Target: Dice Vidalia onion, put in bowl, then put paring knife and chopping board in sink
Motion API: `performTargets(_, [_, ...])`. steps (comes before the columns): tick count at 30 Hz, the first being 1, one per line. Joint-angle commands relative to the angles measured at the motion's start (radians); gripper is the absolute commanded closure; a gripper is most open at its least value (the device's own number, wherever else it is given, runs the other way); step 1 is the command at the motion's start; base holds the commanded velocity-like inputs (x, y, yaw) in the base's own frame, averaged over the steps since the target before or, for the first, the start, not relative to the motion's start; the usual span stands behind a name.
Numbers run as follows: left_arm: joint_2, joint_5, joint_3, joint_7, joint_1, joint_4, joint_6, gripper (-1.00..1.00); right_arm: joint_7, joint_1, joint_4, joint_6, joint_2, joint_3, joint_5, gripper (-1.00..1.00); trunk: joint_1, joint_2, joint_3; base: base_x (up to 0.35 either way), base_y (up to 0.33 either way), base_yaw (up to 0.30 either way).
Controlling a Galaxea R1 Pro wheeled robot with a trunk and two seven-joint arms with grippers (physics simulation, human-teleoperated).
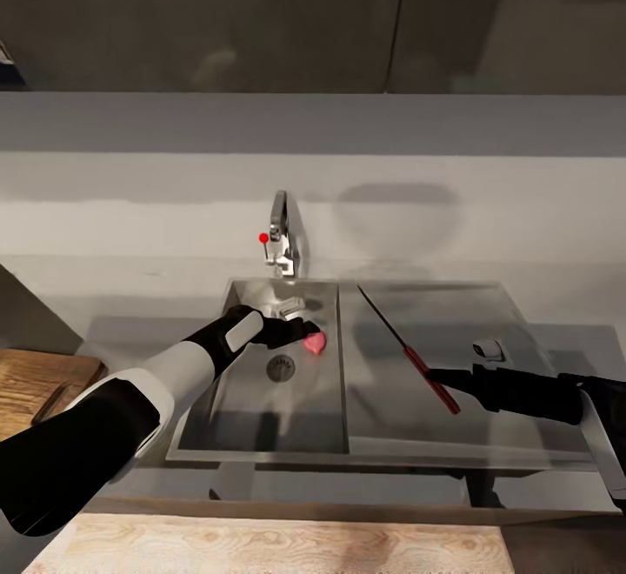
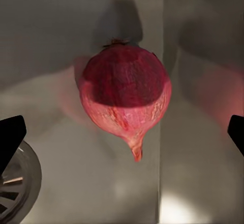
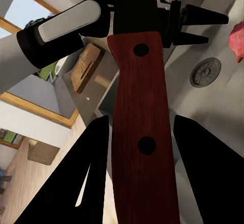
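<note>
Brushed steel sink (image 1: pixel 252 417) holds the round, papery red onion (image 1: pixel 315 343) at 1 o'clock from its drain (image 1: pixel 280 368). Left gripper (image 1: pixel 300 330) spreads open around the onion, not touching. Right gripper (image 1: pixel 439 375) clamps the red-handled paring knife (image 1: pixel 409 352), its narrow dark blade above the flat drainboard (image 1: pixel 452 313).

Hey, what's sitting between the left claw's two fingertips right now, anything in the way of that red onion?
Nothing blocks it. In the left wrist view, the rounded red-skinned onion lies on the bare steel sink floor, centred between the open left claw fingertips.

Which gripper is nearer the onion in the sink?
Left. The left gripper is in the basin, open right at the onion. The right gripper is over the drainboard, holding the paring knife.
</note>
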Motion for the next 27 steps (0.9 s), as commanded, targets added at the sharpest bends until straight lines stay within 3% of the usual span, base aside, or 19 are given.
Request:
performTargets(1, [0.0,-0.003,-0.003,-0.005,-0.001,0.001,0.001,-1.0,0.005,-0.001,0.0,0.009,0.0,0.0,-0.003,1.0,0.0,-0.002,-0.003,0.0,0.0,0.0])
performTargets(10, [0.003,-0.002,-0.004,-0.007,-0.001,-0.001,-0.04,-1.0,0.005,-0.001,0.0,0.009,0.0,-0.001,-0.003,1.0,0.0,-0.002,-0.018,0.0,0.0,0.0])
performTargets(27, [0.002,-0.002,-0.004,-0.007,-0.001,-0.004,-0.044,-1.0,0.005,-0.001,0.0,0.009,0.0,-0.001,-0.003,1.0,0.0,-0.002,-0.046,0.0,0.0,0.0])
